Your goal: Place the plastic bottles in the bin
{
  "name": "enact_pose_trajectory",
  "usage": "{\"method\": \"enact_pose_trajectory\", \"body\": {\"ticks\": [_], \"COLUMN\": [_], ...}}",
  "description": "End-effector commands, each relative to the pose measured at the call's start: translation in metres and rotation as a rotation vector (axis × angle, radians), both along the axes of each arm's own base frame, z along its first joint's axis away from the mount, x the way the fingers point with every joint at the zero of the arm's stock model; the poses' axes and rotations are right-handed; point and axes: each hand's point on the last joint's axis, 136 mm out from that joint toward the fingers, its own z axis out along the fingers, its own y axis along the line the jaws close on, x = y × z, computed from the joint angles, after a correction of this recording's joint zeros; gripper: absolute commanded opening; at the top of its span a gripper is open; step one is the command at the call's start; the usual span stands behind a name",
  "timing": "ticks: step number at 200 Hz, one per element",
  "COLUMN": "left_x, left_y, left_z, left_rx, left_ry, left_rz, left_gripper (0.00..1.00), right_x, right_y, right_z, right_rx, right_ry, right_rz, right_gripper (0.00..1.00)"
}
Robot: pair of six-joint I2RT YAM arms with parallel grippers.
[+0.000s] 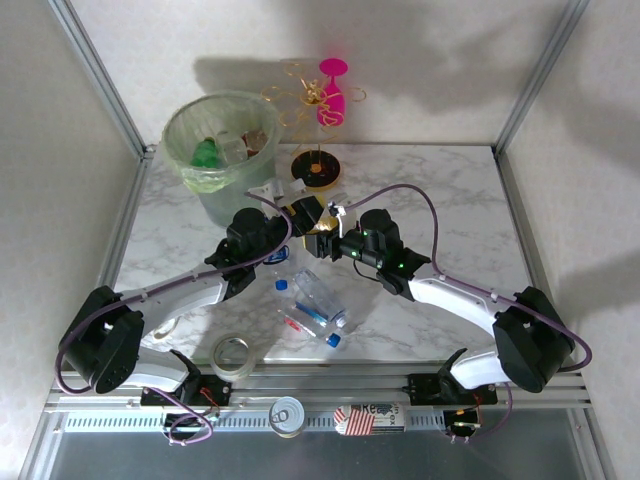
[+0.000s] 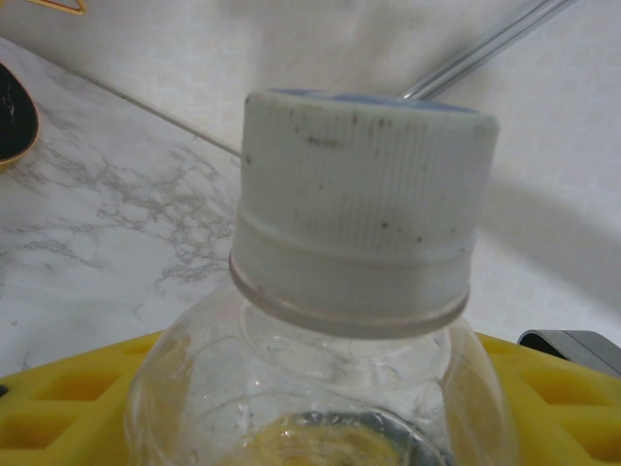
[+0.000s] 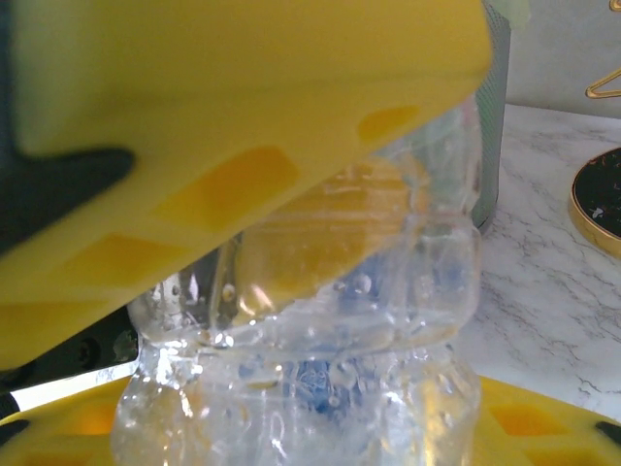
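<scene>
We list loose bottles (image 1: pixel 312 305), lying well short of the bin (image 1: pixel 215 195). Nearer the bin, left gripper (image 1: pixel 300 214) and right gripper (image 1: pixel 322 243) both pinch one clear held bottle (image 2: pixel 359 243). Inside the bin we note a green bottle (image 1: pixel 206 153).

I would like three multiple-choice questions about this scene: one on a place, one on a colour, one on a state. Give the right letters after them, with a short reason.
1. The tape roll lies:
A) at the far left corner
B) at the near edge of the table, by the left arm
C) at the far right corner

2. The goblet is:
A) pink
B) blue
C) green

3. The right claw is:
A) open, holding nothing
B) shut on a clear bottle
C) open around the tape roll

Answers:
1 B, the roll sits just ahead of that arm's base.
2 A, its bowl is bright pink.
3 B, the right wrist view shows the bottle clamped in it.
</scene>
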Motion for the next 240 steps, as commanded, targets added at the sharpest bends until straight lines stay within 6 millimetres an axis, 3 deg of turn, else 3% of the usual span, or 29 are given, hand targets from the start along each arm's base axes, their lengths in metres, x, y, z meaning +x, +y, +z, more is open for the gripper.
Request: {"method": "enact_pose_trajectory", "body": {"ticks": [1, 35, 62, 107, 137, 149, 196, 240], "left_x": [-0.001, 0.011, 0.03, 0.065, 0.08, 0.085, 0.085, 0.091], "left_y": [-0.006, 0.001, 0.017, 0.06, 0.103, 0.124, 0.199, 0.243], "left_z": [0.03, 0.041, 0.058, 0.097, 0.13, 0.133, 0.166, 0.18], "left_rx": [-0.038, -0.001, 0.044, 0.127, 0.23, 0.296, 0.407, 0.434], "left_ry": [-0.061, -0.087, -0.121, -0.194, -0.258, -0.251, -0.279, -0.288], "left_rz": [-0.015, 0.021, 0.078, 0.191, 0.313, 0.373, 0.587, 0.744], "left_gripper": [0.55, 0.52, 0.52, 0.52, 0.52, 0.52, 0.57, 0.6], "right_x": [0.0, -0.003, -0.005, 0.005, 0.012, 0.015, 0.024, 0.027], "right_y": [-0.004, -0.01, -0.021, -0.045, -0.053, -0.055, -0.058, -0.055], "right_z": [0.013, 0.02, 0.026, 0.017, 0.002, -0.001, -0.006, -0.007], "right_rx": [0.026, 0.035, 0.039, 0.005, -0.038, -0.05, -0.081, -0.092], "right_ry": [-0.031, -0.044, -0.061, -0.055, -0.017, -0.006, 0.01, 0.022], "right_rz": [-0.025, -0.039, -0.075, -0.212, -0.266, -0.28, -0.318, -0.312], "right_gripper": [0.62, 0.89, 0.98, 0.99, 0.99, 0.99, 0.99, 0.99]}}
